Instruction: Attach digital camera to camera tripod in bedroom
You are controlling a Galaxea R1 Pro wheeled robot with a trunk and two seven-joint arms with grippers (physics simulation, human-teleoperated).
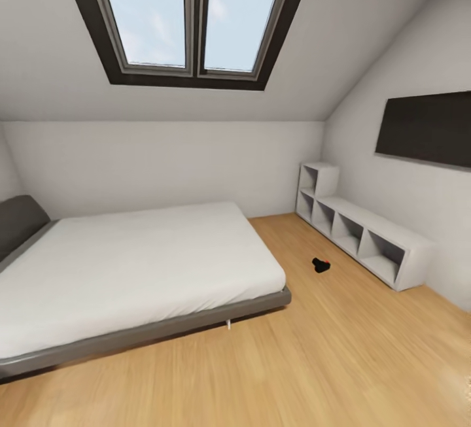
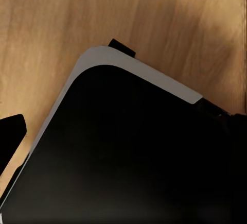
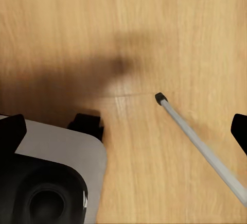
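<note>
**Camera on the bedroom floor, grippers well away from it**

The digital camera (image 1: pixel 320 265) lies on the light wood plank floor (image 1: pixel 340 361), small and black with a red spot on top, in the open strip between the bed and the low shelving. No brand, label or writing can be read on it or anywhere else.

Just to its right stands the white cube shelving (image 1: pixel 366 234), a low row of open cubes with a taller stack at the far end, set against the right wall. A dark rectangular panel (image 1: pixel 428 127) hangs on that wall above it. To the camera's left, the bed (image 1: pixel 131 263) with a white mattress, grey frame and dark headboard takes up most of the room. A dark-framed skylight (image 1: pixel 190 15) sits in the sloped ceiling. Nothing stands between the viewer and the camera.

The right wrist view shows plank floor, a rounded grey-and-black part of the robot (image 3: pixel 51 177), and a thin silver leg with a black foot (image 3: pixel 198 144), probably the camera tripod's. The left wrist view shows floor and a black, grey-edged robot body (image 2: pixel 128 152).

Dark finger edges (image 3: pixel 11 131) show at the frame sides; whether either gripper is released or clenched cannot be told.
</note>
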